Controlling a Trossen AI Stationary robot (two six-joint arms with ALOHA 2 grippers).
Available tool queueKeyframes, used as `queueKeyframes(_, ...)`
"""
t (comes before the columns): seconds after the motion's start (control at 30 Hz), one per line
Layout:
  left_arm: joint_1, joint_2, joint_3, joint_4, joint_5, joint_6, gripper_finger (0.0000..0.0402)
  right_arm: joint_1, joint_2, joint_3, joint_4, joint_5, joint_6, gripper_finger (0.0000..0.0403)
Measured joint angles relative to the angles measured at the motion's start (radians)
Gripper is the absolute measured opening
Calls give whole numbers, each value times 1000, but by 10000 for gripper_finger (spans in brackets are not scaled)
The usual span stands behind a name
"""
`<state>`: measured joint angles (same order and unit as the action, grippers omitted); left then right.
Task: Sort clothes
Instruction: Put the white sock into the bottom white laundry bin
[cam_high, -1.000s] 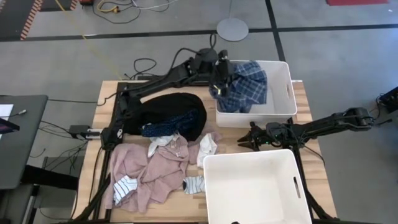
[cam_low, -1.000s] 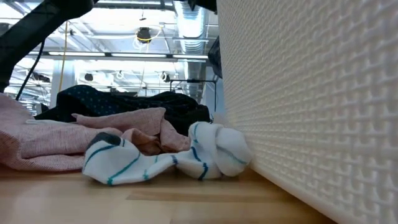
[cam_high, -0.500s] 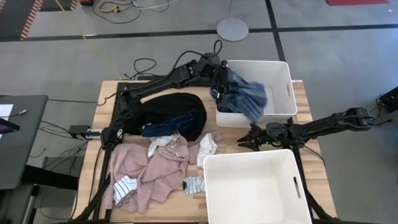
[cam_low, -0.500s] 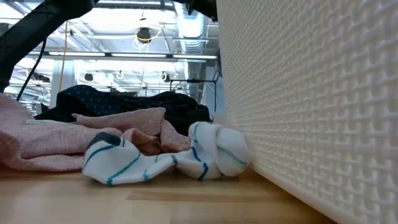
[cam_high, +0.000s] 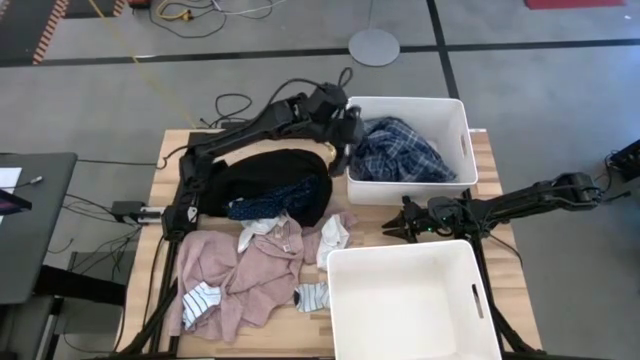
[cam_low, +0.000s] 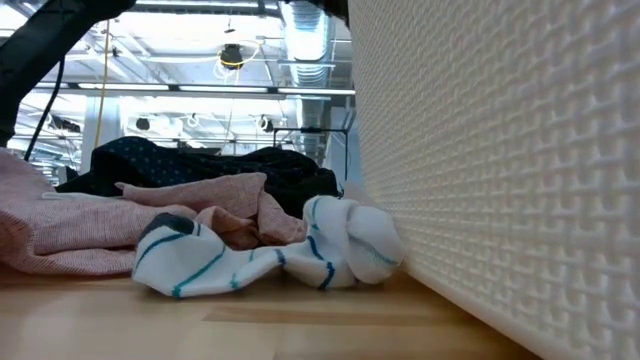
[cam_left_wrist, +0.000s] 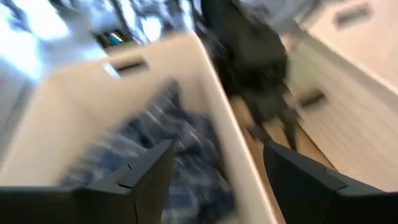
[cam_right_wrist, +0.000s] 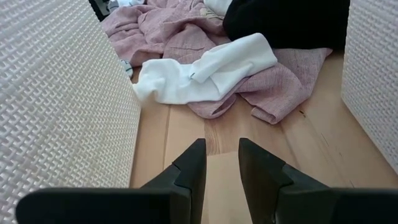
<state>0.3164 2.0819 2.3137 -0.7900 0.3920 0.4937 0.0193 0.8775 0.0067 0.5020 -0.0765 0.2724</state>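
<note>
The blue-white plaid shirt (cam_high: 403, 150) lies bunched inside the far white bin (cam_high: 462, 130). My left gripper (cam_high: 341, 138) hovers at that bin's left rim; the left wrist view shows the gripper (cam_left_wrist: 217, 158) open, with the shirt (cam_left_wrist: 168, 155) below and nothing between the fingers. On the table lie the large black garment (cam_high: 285, 172), the navy dotted one (cam_high: 262, 204), the pink one (cam_high: 245, 275), a white sock (cam_high: 335, 232) and striped socks (cam_high: 205, 298). My right gripper (cam_high: 393, 226) rests low between the two bins, open on nothing (cam_right_wrist: 222, 163).
The near white bin (cam_high: 400, 250) stands at the table's front right; its wall (cam_low: 500, 160) fills the right of the low view, with a striped sock (cam_low: 250, 260) against it. Bare wood (cam_right_wrist: 217, 134) lies ahead of my right gripper, between the two bin walls.
My left gripper has let go of the plaid shirt, which swung out and dropped from hanging over the far bin to lying inside it. The gripper has tipped downward and drawn back a little toward the table's left, to the bin's left rim.
</note>
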Motion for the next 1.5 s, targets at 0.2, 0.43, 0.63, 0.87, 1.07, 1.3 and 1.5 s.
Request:
queueKeyframes(0.2,-22,26,-1,-201,5,78,214,1,0,0,30,-1,-4,112)
queueKeyframes(0.43,-52,45,-3,-228,-79,138,198,1,0,20,73,-5,-4,112)
queueKeyframes(0.63,-51,109,-4,-262,-90,144,197,1,0,26,77,-5,0,112)
queueKeyframes(0.87,-46,134,-3,-219,-169,141,186,1,-2,26,149,-5,-2,112)
queueKeyframes(1.07,-48,132,-3,-228,-165,191,94,1,-2,70,190,-5,-43,112)
queueKeyframes(1.3,-50,130,-3,-239,-168,209,19,1,-2,166,187,-35,-73,112)
queueKeyframes(1.5,-50,130,-3,-235,-182,217,19,4,-6,249,188,-60,-106,112)
